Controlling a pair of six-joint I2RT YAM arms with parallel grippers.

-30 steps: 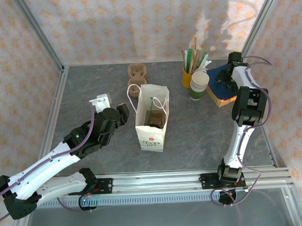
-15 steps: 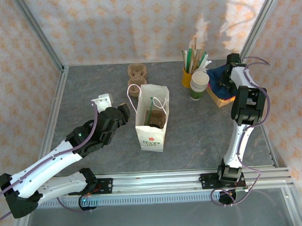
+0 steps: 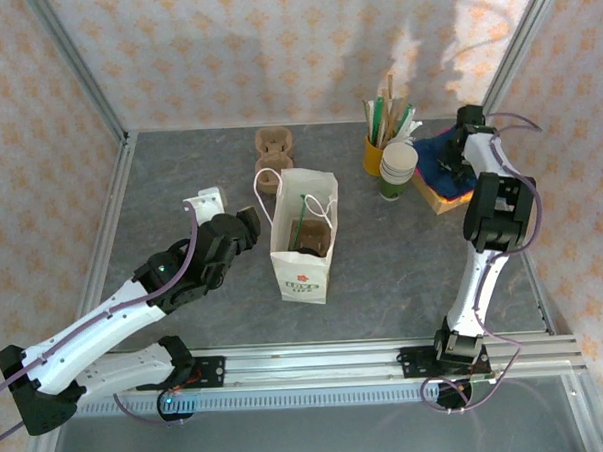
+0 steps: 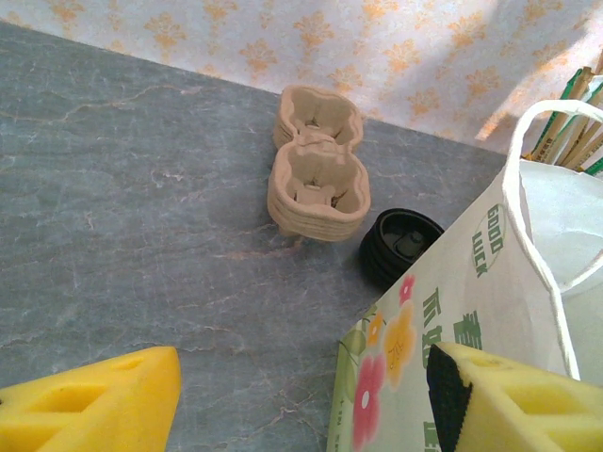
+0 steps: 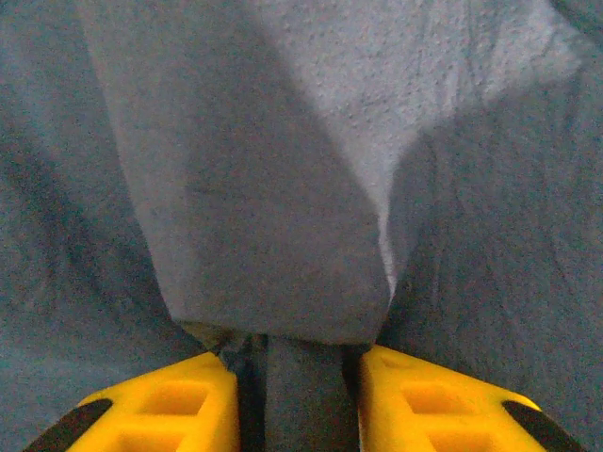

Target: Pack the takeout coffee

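Observation:
The white paper bag (image 3: 300, 248) with flower print stands open mid-table; its side also appears in the left wrist view (image 4: 443, 348). A dark round shape (image 3: 309, 249) sits deep inside it beside a green stick; I cannot tell whether it is the coffee's black lid. My left gripper (image 3: 244, 222) is open just left of the bag, nothing between its fingers (image 4: 94, 405). My right gripper (image 3: 449, 157) is at the back right, closing on a fold of blue napkin (image 5: 283, 235) from the napkin pile (image 3: 441, 170).
A lidless stack of white-and-green cups (image 3: 398, 170) and a yellow cup of sticks and straws (image 3: 376, 153) stand beside the napkins. Pulp cup carriers (image 4: 317, 174) and black lids (image 4: 400, 243) lie behind the bag. A small white item (image 3: 202, 202) is fixed to the left arm.
The right gripper has been closing on the napkin pile and the blue napkin now bunches up. The left gripper has barely moved.

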